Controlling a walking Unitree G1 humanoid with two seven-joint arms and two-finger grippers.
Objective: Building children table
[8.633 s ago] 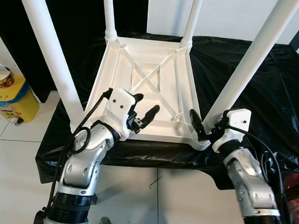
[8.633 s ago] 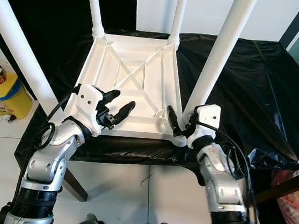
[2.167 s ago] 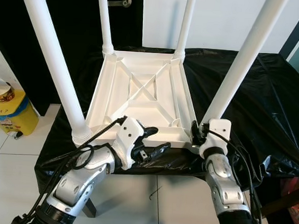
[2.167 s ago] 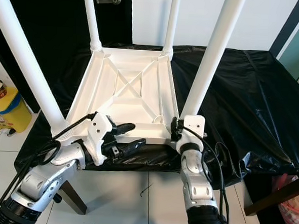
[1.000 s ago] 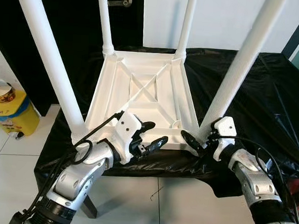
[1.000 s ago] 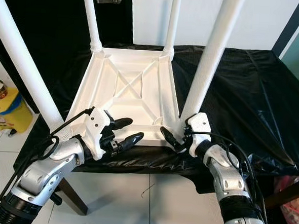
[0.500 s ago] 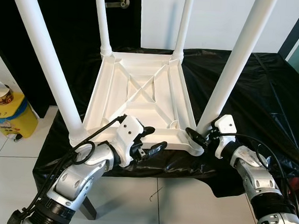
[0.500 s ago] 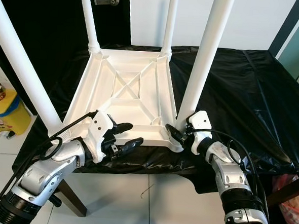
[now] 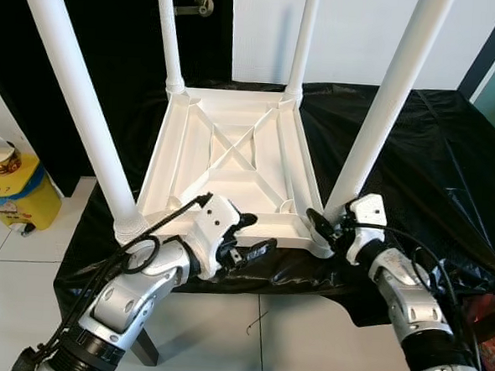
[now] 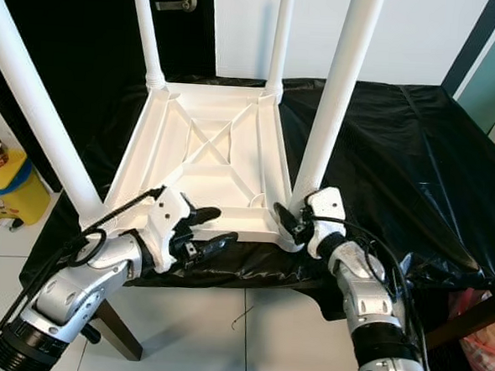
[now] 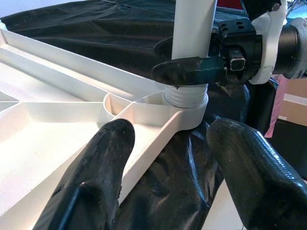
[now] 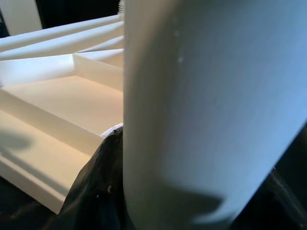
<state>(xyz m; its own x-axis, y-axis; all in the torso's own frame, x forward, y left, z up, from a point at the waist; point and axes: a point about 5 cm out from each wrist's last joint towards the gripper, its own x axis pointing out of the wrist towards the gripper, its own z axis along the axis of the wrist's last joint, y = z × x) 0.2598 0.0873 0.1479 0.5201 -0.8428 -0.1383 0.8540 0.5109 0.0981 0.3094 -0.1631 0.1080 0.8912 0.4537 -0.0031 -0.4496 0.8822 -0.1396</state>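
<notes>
White leg point(image 9: 385, 110) clasped by right end effector point(image 9: 330, 230).

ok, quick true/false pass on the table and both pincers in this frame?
1. The white table lies upside down on the black sheet, legs pointing up. True.
2. The right pincer is at the base of the near-right leg. True; its fingers sit either side of the leg.
3. The left pincer is shut on the near-left leg. False; it is open, beside the table's near edge, holding nothing.
4. Only three legs are fitted. False; all four corners carry a leg.
5. A yellow container stands on the floor to the robot's left. True.
</notes>
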